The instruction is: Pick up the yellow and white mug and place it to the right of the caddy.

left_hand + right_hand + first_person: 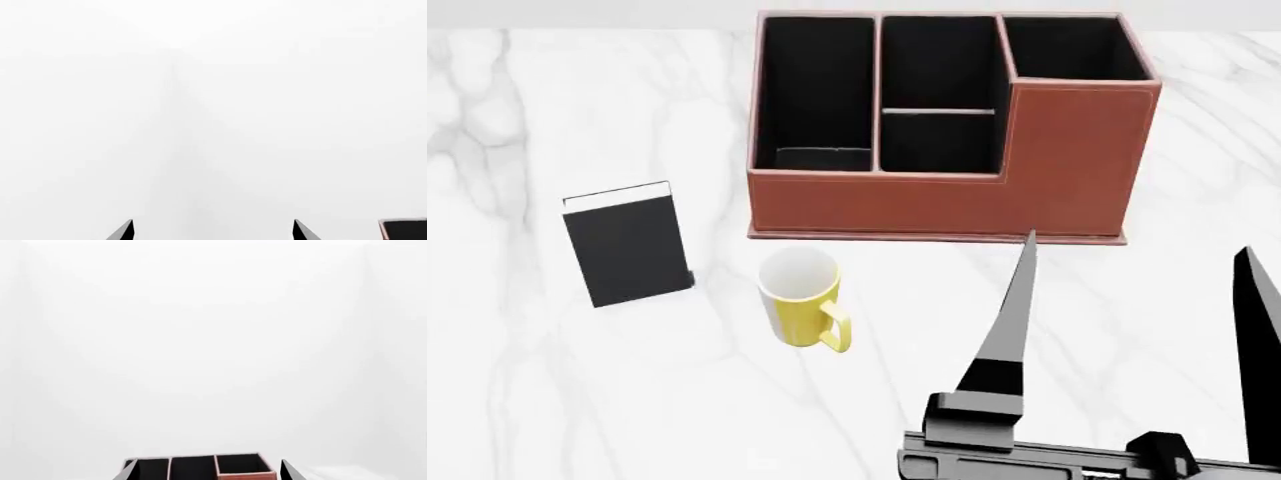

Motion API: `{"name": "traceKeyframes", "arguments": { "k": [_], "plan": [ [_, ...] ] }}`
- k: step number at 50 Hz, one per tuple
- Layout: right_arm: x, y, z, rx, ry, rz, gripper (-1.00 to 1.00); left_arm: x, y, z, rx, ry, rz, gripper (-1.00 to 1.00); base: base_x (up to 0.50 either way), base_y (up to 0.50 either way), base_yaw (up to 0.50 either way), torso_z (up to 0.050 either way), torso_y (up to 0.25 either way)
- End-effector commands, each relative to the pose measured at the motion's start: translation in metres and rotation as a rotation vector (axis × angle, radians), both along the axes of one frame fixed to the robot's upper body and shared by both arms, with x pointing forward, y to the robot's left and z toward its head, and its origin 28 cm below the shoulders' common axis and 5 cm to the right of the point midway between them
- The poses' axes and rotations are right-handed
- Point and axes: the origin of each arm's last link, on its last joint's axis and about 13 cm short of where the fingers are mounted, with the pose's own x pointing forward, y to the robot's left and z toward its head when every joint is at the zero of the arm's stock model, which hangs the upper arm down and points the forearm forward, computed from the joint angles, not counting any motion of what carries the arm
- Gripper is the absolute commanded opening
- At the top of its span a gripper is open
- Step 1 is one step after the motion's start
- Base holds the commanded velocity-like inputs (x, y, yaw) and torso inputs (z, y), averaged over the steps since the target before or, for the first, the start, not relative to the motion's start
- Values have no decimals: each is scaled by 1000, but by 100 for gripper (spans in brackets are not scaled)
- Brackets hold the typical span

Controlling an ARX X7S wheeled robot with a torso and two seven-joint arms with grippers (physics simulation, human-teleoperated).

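Observation:
The yellow and white mug point(801, 300) stands upright on the marble table point(587, 400), its loop handle turned toward the near right. Just behind it is the reddish-brown caddy point(961, 195) with black-lined compartments, whose top also shows in the right wrist view point(243, 474). My right gripper point(1137, 243) hovers open at the near right, in front of the caddy's right end and to the right of the mug, holding nothing. In its own view the right gripper point(208, 470) stands wide open. The left gripper point(212, 231) is open over blank white; it is outside the head view.
A small black book-like block point(627, 245) with a white edge stands left of the mug. A dark corner with a reddish edge point(403, 230) shows beside the left gripper; I cannot tell what it is. Bare marble lies right of the caddy point(1214, 200).

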Motion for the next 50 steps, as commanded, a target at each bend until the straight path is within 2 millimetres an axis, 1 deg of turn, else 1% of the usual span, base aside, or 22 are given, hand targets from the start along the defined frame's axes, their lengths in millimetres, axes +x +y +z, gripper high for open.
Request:
{"name": "traceKeyframes", "arguments": {
  "k": [1, 2, 3, 4, 5, 7, 8, 9, 10, 13, 16, 20, 22, 24, 26, 32, 39, 50],
  "plan": [
    [-7, -2, -2, 5, 30, -2, 100, -31, 37, -9, -24, -64, 181, 100, 0, 0, 0, 0, 0],
    [-7, -2, -2, 2, 31, -3, 100, -33, 40, -8, -14, -65, 203, 100, 0, 0, 0, 0, 0],
    [-7, -2, -3, 13, 37, 16, 100, -47, 51, -5, 96, -144, 216, 100, 0, 0, 0, 0, 0],
    [-7, -3, -3, 11, 37, 20, 100, -58, 54, -1, 157, -219, 152, 100, 0, 0, 0, 0, 0],
    [-7, -2, -3, 3, 33, 17, 100, -70, 61, 7, 174, -256, 123, 100, 0, 0, 0, 0, 0],
    [-7, -2, -3, 0, 28, 18, 100, -77, 63, 6, 74, -60, 55, 100, 0, 0, 0, 0, 0],
    [-7, -2, -4, -5, 26, 16, 100, -75, 62, 10, 21, 16, 43, 100, 0, 0, 0, 0, 0],
    [-7, -1, -4, -10, 26, 7, 100, -80, 66, 13, -60, -84, 233, 100, 0, 0, 0, 0, 0],
    [-7, -1, -4, -12, 27, 8, 100, -87, 70, 12, -121, -138, 337, 100, 0, 0, 0, 0, 0],
    [-8, -2, -4, -1, 25, 10, 100, -102, 76, 10, -136, -161, 349, 100, 0, 0, 0, 0, 0],
    [-9, -2, -3, 11, 24, 30, 100, -108, 78, 9, -133, -174, 363, 100, 0, 0, 0, 0, 0],
    [-11, -3, -3, 30, 20, 49, 100, -122, 82, 8, -134, -190, 390, 100, 0, 0, 0, 0, 0],
    [-11, -3, -3, 32, 23, 44, 100, -132, 84, 9, -150, -219, 413, 100, 0, 0, 0, 0, 0],
    [-11, -3, -3, 27, 16, 51, 100, -137, 84, 10, -164, -243, 428, 100, 0, 0, 0, 0, 0],
    [-12, -2, -3, 13, 8, 45, 100, -148, 84, 12, -201, -303, 476, 100, 0, 0, 0, 0, 0],
    [-13, -1, -4, -21, -2, 19, 100, -162, 83, 14, -278, -386, 564, 100, 0, 0, 0, 0, 0],
    [-15, 0, -3, -20, -8, 29, 100, -154, 83, 13, -266, -364, 541, 100, 0, 0, 0, 0, 0],
    [-15, 0, -3, -24, -14, 26, 100, -147, 82, 12, -264, -345, 521, 100, 0, 0, 0, 0, 0]
  ]
}}
